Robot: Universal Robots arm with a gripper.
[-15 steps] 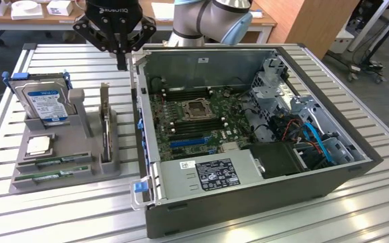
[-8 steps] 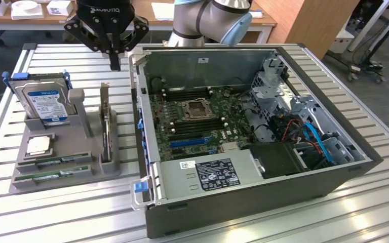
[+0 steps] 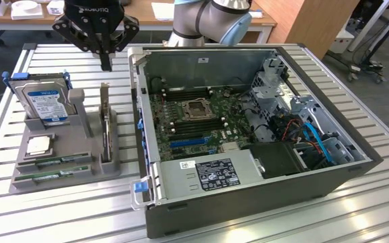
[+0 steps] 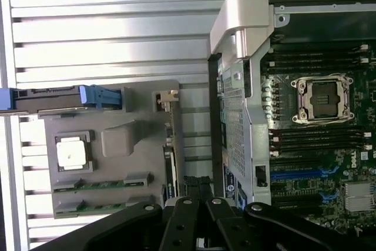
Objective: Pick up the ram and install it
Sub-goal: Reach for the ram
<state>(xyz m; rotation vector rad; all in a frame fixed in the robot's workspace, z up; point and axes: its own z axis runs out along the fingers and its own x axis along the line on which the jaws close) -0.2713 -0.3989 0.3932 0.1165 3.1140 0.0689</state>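
Two green ram sticks (image 3: 54, 161) (image 3: 51, 175) lie edge-up in slots at the near end of a grey holder (image 3: 59, 136) on the slatted table. From the wrist they show as thin green strips (image 4: 100, 184) (image 4: 94, 207). My gripper (image 3: 105, 65) hangs high above the gap between the holder and the computer case, fingers shut together with nothing between them. Its black fingers (image 4: 198, 189) show in the wrist view beside the holder's edge. The open computer case (image 3: 248, 207) lies at the exterior view's right, with black memory slots (image 3: 201, 126) (image 4: 317, 139) beside the processor socket (image 3: 196, 108).
The holder also carries a blue-labelled hard drive (image 3: 46, 104), a dark expansion card (image 3: 105, 121) standing on edge and a square processor (image 3: 38, 146). The case wall (image 3: 140, 116) rises between holder and motherboard. Desks and boxes stand beyond the table.
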